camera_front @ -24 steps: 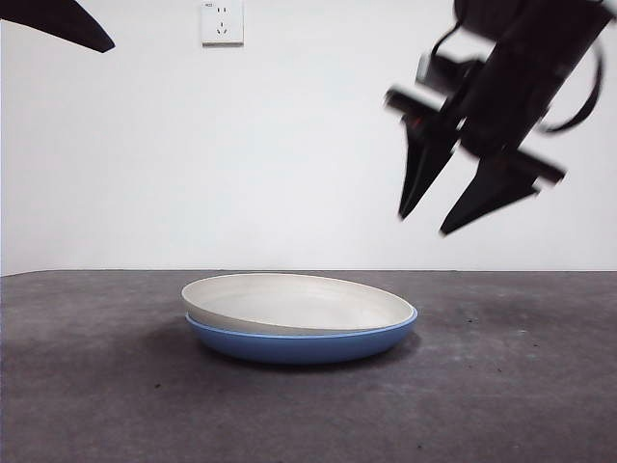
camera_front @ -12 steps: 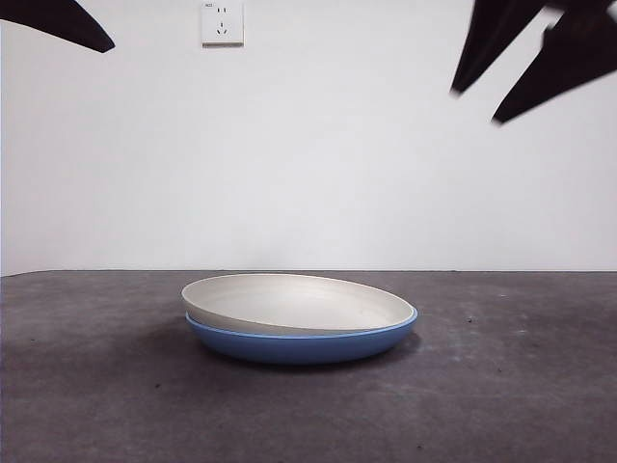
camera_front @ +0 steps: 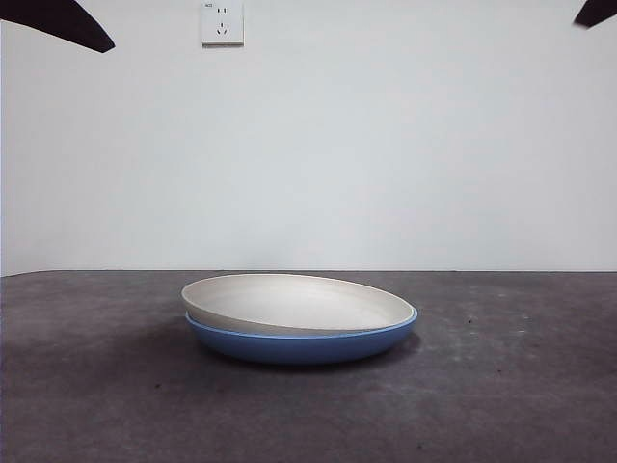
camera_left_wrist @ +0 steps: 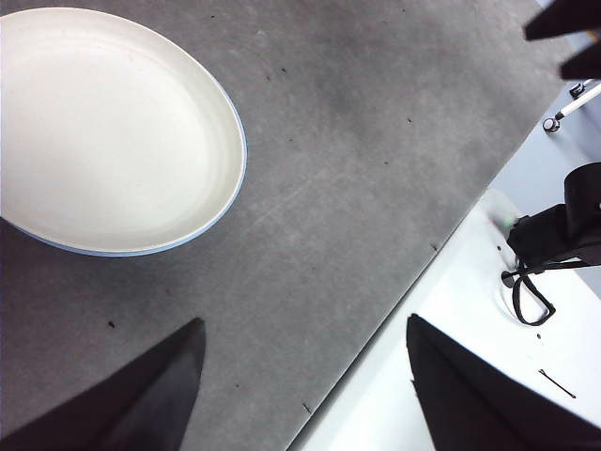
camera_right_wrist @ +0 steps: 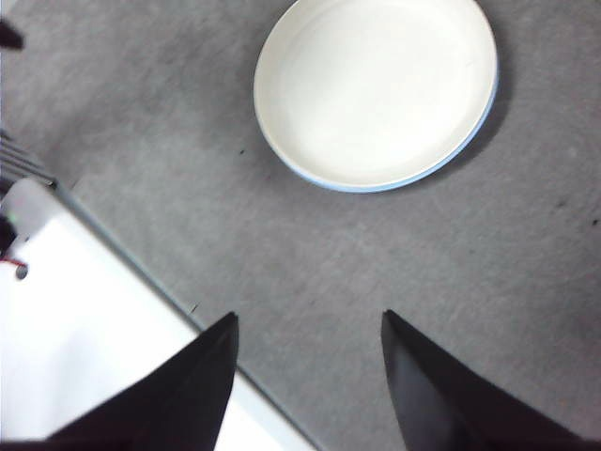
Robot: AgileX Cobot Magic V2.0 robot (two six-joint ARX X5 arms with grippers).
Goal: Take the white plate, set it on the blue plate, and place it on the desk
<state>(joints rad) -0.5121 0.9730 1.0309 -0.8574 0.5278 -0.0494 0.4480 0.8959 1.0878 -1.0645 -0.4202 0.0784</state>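
1. The white plate point(camera_front: 299, 301), matte cream, round and shallow, sat nested in the glossy blue plate point(camera_front: 304, 345) and tilted slightly, its left side riding higher.
2. Both rested mid-counter point(camera_front: 501, 405) on a rough, speckled grey surface.
3. From above, only a thin blue rim edge showed.
4. The left pincer point(camera_left_wrist: 305, 362) and right pincer point(camera_right_wrist: 310, 349) hung high, jaws apart, holding nothing, well clear of the plates.

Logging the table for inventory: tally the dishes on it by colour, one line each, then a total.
White plate: 1, nested in the blue one
Blue plate: 1, on the desk
Total: 2 plates
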